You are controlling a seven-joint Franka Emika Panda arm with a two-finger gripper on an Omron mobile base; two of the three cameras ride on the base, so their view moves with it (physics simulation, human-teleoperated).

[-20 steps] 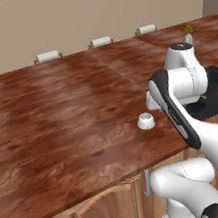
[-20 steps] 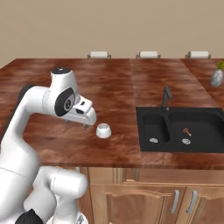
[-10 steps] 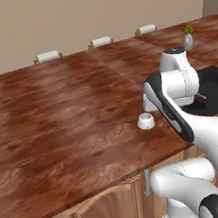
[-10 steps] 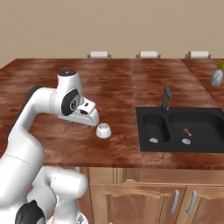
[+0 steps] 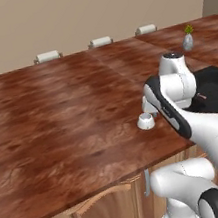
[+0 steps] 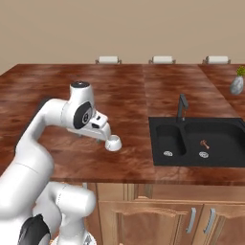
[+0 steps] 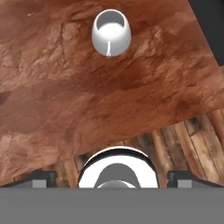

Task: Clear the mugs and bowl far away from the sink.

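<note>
White mug (image 7: 111, 34) upright on counter (image 7: 52, 87), beyond open hand (image 7: 112, 179).

A reddish-brown wooden counter (image 5: 57, 120) is stretching across the middle of both base views, over pale wood cabinet doors (image 6: 158, 217) along the bottom. A small white mug (image 5: 145, 121) is sitting upright near the counter's front edge, right of centre in the left base view and at upper centre in the hand view (image 7: 111, 33). A black sink (image 6: 201, 142) is sitting sunk into the counter at right. A grey vase (image 6: 237, 84) is standing at far right.
</note>
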